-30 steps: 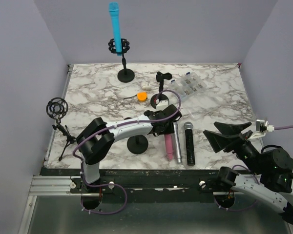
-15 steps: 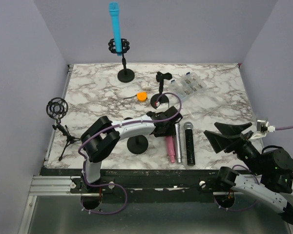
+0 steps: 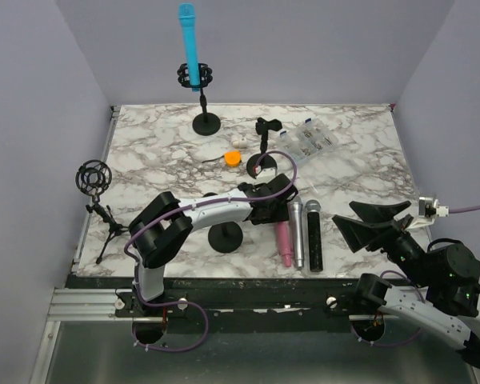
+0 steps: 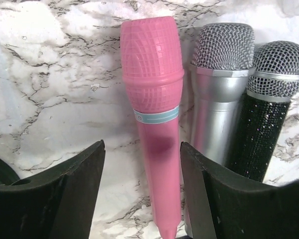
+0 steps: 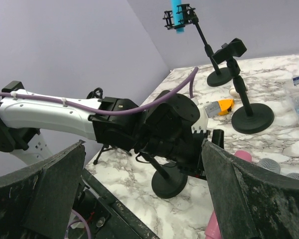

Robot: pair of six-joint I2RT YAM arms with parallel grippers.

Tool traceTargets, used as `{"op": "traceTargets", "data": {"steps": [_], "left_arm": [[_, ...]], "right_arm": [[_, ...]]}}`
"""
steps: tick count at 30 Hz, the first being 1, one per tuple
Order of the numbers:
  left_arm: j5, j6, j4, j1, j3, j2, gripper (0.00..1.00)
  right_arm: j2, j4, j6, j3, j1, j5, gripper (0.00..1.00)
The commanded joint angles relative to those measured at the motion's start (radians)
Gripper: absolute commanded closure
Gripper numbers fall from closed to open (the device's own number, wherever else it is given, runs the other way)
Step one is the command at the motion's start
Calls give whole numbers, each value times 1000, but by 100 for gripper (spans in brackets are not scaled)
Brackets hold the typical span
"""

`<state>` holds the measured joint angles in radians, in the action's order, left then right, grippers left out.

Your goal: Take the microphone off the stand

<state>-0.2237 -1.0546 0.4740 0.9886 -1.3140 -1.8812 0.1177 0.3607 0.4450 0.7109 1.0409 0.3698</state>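
Observation:
A pink microphone (image 3: 283, 242) lies flat on the marble table, beside a silver microphone (image 3: 295, 232) and a black glitter microphone (image 3: 313, 236). My left gripper (image 3: 273, 208) is open and low over the pink microphone's (image 4: 154, 99) handle. The handle lies between the fingers (image 4: 65, 194) with a gap on one side only. A blue microphone (image 3: 190, 44) stands upright in a stand (image 3: 206, 120) at the back. My right gripper (image 3: 376, 220) is open and empty, raised at the near right.
An empty round-base stand (image 3: 225, 237) stands just left of the left gripper. A clip stand (image 3: 263, 152), an orange object (image 3: 234, 158) and a clear plastic box (image 3: 310, 142) sit mid-table. A tripod shock mount (image 3: 96, 184) stands at the left edge.
The left gripper has shifted slightly, and the three lying microphones have slid a little to the right. The right arm has not moved.

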Motion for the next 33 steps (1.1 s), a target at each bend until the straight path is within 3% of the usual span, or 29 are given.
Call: {"op": "traceTargets", "data": {"steps": [1, 9, 15, 18, 23, 27, 30, 33], "left_arm": [[-5, 48, 7, 3, 4, 89, 39], [141, 244, -33, 13, -51, 231, 35], [384, 507, -33, 13, -80, 432, 28], [427, 626, 1, 13, -21, 577, 27], [288, 720, 179, 11, 52, 844, 27], [-18, 663, 391, 1, 20, 934, 16], [-150, 587, 492, -16, 44, 957, 7], [-65, 490, 460, -100, 138, 1012, 3]], "right_arm": [[12, -9, 4, -15, 5, -15, 0], [8, 0, 10, -18, 5, 11, 0], [7, 6, 15, -28, 6, 26, 0], [5, 4, 17, -31, 5, 29, 0], [3, 3, 16, -34, 5, 32, 0], [11, -10, 10, -43, 6, 29, 0], [27, -21, 10, -47, 6, 32, 0], [43, -35, 18, -46, 6, 26, 0]]}}
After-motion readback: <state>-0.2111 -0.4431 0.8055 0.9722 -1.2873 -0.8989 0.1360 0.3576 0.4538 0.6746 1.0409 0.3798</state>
